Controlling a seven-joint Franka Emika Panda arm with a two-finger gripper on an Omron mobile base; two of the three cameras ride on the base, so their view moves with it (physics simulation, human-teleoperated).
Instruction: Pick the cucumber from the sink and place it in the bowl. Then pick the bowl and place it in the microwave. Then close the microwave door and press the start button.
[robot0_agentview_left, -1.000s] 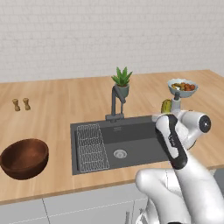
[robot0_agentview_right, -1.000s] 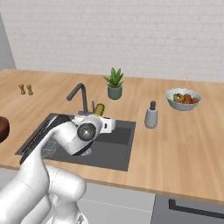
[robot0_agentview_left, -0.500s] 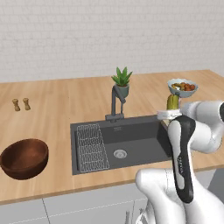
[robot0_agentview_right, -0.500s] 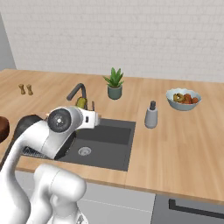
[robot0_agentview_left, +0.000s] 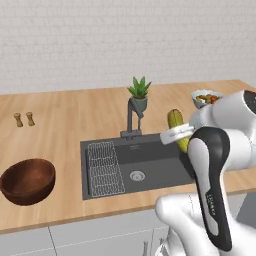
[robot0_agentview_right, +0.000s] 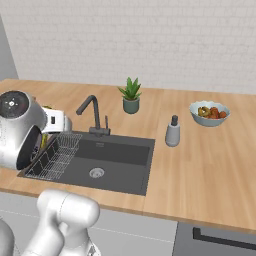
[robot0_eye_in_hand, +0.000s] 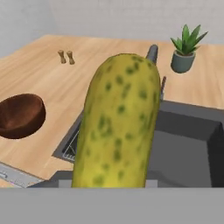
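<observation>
My gripper (robot0_agentview_left: 177, 135) is shut on the cucumber (robot0_agentview_left: 175, 123), a yellow-green speckled stick held upright above the right part of the dark sink (robot0_agentview_left: 150, 172). In the hand view the cucumber (robot0_eye_in_hand: 118, 122) stands close in front of the camera. The dark reddish-brown wooden bowl (robot0_agentview_left: 27, 181) sits on the counter left of the sink, with nothing in it; it also appears at the left of the hand view (robot0_eye_in_hand: 19, 114). The microwave, its door and the start button are out of view.
A wire rack (robot0_agentview_left: 104, 167) lies in the sink's left part, and a dark faucet (robot0_agentview_left: 131, 117) rises behind the basin. A potted plant (robot0_agentview_left: 139, 93), a soap dispenser (robot0_agentview_right: 173, 132), a pale fruit bowl (robot0_agentview_right: 210, 113) and two small shakers (robot0_agentview_left: 24, 119) stand on the counter.
The arm has swung, carrying the cucumber leftward over the sink towards the bowl's side. The grip on the cucumber is unchanged.
</observation>
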